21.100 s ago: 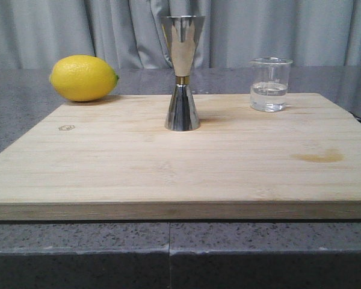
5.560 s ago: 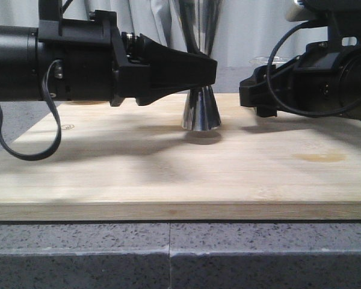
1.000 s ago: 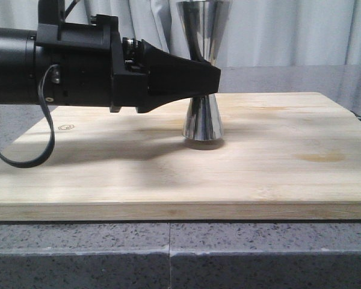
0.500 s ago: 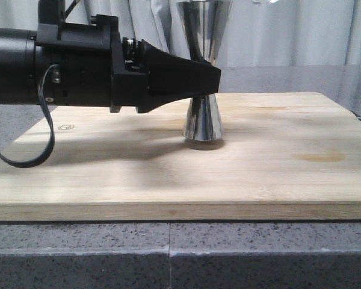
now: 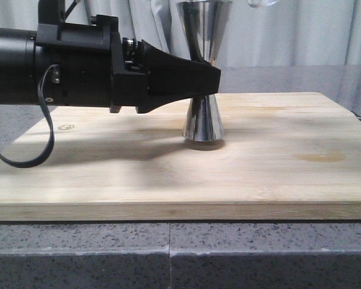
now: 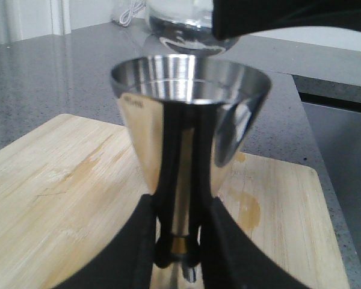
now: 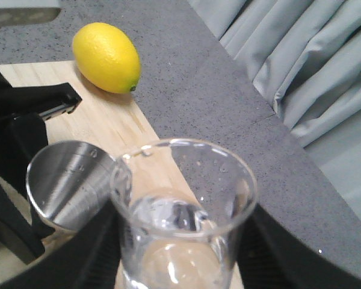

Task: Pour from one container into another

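The steel jigger (image 5: 203,123) stands upright on the wooden board (image 5: 271,174). My left gripper (image 5: 215,78) is shut on its narrow waist, where the gold band (image 6: 179,245) shows between the black fingers (image 6: 141,241). High above, the clear glass beaker (image 7: 183,198) holds clear liquid, and my right gripper (image 7: 182,262) is shut on it, a finger (image 7: 90,259) on each side. The beaker's base (image 6: 186,33) hangs just to the right of the jigger's open mouth (image 6: 189,66). Only the base (image 5: 262,3) shows at the front view's top edge.
A yellow lemon (image 7: 106,56) lies on the grey counter (image 7: 216,96) just off the board's far left corner, hidden behind my left arm (image 5: 48,66) in the front view. A brownish stain (image 5: 317,157) marks the board's right side.
The beaker's base has come into the top edge of the front view and dropped slightly. The left gripper and the jigger have not moved.
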Tool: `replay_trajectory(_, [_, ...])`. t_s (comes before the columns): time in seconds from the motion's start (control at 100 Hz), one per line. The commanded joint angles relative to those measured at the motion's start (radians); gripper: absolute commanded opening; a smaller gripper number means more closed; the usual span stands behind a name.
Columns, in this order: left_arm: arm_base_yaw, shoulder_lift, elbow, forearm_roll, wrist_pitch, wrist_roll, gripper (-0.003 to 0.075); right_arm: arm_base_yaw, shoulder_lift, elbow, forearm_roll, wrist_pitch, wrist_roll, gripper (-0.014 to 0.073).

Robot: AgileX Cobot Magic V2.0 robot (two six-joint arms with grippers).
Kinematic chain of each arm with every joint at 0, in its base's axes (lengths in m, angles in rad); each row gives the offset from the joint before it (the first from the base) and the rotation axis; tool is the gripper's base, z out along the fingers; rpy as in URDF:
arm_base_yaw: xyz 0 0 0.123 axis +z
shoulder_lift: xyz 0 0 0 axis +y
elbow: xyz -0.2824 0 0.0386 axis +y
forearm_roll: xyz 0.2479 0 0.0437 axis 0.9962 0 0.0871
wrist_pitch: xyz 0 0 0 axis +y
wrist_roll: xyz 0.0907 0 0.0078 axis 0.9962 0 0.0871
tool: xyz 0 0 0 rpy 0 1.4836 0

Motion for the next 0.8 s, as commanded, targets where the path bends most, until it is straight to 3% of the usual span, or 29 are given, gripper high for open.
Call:
replay_trajectory(0.0, [0.0, -0.049, -0.027, -0.039, -0.083, -0.013, -0.0019, 0.0, -0.017, -0.041, -0.036, -0.065, -0.006, 0.0162])
replay_trajectory(0.79, [0.0, -0.049, -0.027, -0.035, -0.083, -0.013, -0.0019, 0.003, 0.02, -0.09, -0.087, -0.037, -0.022, 0.0162])
